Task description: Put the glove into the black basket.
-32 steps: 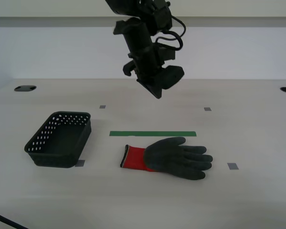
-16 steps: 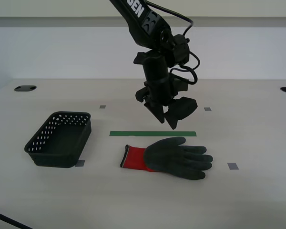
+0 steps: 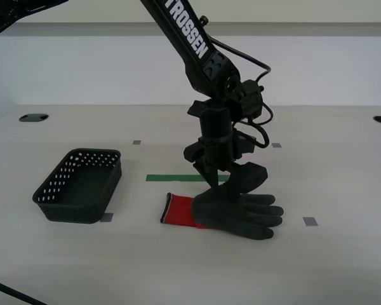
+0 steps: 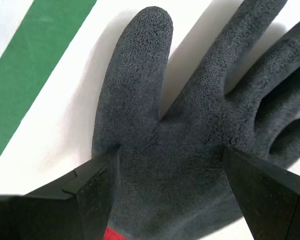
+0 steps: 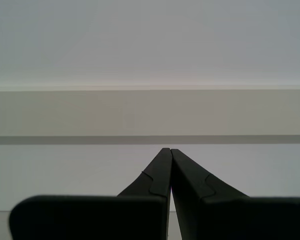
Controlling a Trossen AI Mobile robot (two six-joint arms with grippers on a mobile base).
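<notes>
The glove [image 3: 232, 210] lies flat on the table, dark grey palm and fingers toward the exterior view's right, red cuff toward the left. My second gripper [image 3: 230, 184] is open and down at the glove's palm, one finger on each side of it. In the second wrist view the glove [image 4: 175, 145] fills the frame between the open fingers [image 4: 92, 192]. The black basket [image 3: 79, 184] stands empty at the exterior view's left, apart from the glove. My first gripper [image 5: 169, 152] is shut, empty, and faces a wall; it is raised out of the exterior view.
A green tape strip [image 3: 168, 178] lies on the table just behind the glove. Small grey tape squares [image 3: 310, 221] mark the table. Dark round holes sit at the table's far corners [image 3: 33, 117].
My second arm has come down from high above the table to the glove, its gripper open. The glove and basket have not moved.
</notes>
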